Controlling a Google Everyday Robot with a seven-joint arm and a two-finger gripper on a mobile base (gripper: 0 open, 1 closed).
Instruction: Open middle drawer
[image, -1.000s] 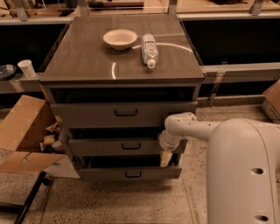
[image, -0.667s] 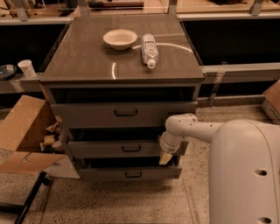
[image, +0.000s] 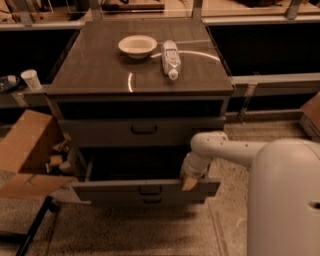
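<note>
Camera view: we look down from above on a grey-brown cabinet (image: 222, 107) with three drawers, and its flat top serves as a counter (image: 95, 75). On the counter a shallow white bowl (image: 137, 46) stands near the far edge. Just beside it, to the right, a clear bottle (image: 170, 57) lies on its side with its cap pointing towards us. The two do not touch.

The top drawer (image: 100, 132), with the taller front and a black handle, is closed. Below it the middle drawer (image: 110, 190) stands pulled out towards us, so that we see its dark inside behind the low front. Its small black handle (image: 150, 190) is in the centre of the front. Under this front only a narrow strip of the lowest drawer (image: 152, 201) shows.

The gripper (image: 189, 183) is at the top edge of the middle drawer's front, to the right of the handle, and its yellowish tip touches this edge. Whether the gripper is clenched or released, we cannot tell. The white arm (image: 225, 147) goes from it to the right, to the big rounded robot body (image: 285, 200).

Left of the cabinet an open cardboard box (image: 25, 147) lies on the floor, and a white paper cup (image: 31, 79) stands on a low ledge further back.
</note>
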